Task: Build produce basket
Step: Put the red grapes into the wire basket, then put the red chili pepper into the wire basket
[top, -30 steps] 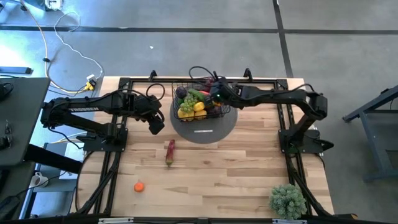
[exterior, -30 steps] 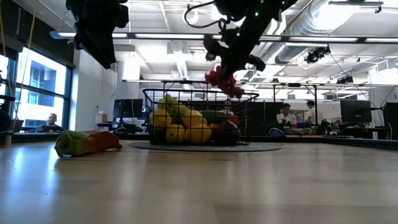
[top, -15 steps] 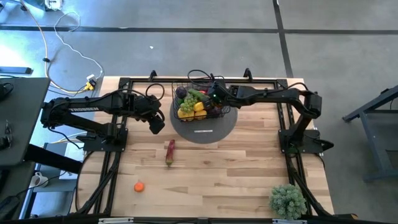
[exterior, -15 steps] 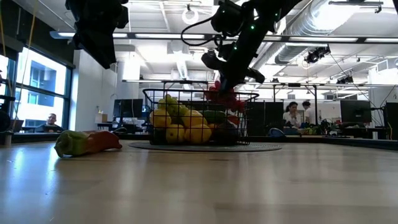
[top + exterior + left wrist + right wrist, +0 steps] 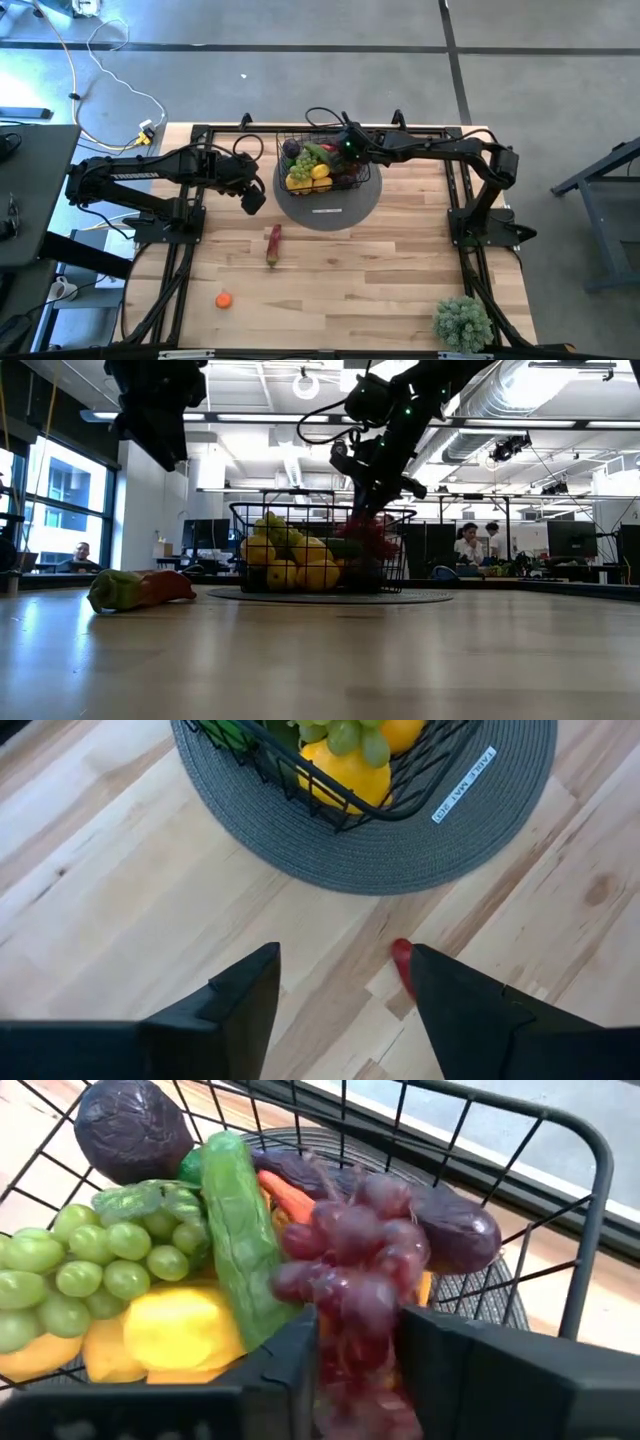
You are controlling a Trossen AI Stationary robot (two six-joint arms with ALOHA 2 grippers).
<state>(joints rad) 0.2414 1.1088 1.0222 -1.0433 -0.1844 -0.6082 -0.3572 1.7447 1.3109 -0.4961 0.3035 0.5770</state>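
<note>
Right gripper fingers: parted a little, with some of the purple grapes [image 5: 350, 1270] between them; whether they clamp the bunch cannot be told.
Right gripper [image 5: 345, 148]: over the basket's far right part, pointing down into it.
Purple grapes: hanging from the finger gap, resting on the pile beside the green cucumber [image 5: 240, 1240] and in front of the long eggplant [image 5: 440, 1225].
Basket [image 5: 300, 137]: black wire mesh, standing on the grey round mat [image 5: 345, 210]; holds green grapes [image 5: 95, 1265], lemons [image 5: 175, 1330] and a round dark purple fruit [image 5: 125, 1125].
Left gripper fingers [image 5: 235, 995]: apart, nothing between them.
Left gripper [image 5: 250, 200]: above the bare table [image 5: 380, 290], just left of the mat.
Loose produce: chilli [image 5: 273, 243] on the table near the mat; small orange fruit [image 5: 224, 299] well apart from it.
Potted plant [image 5: 462, 322]: near right table corner.
</note>
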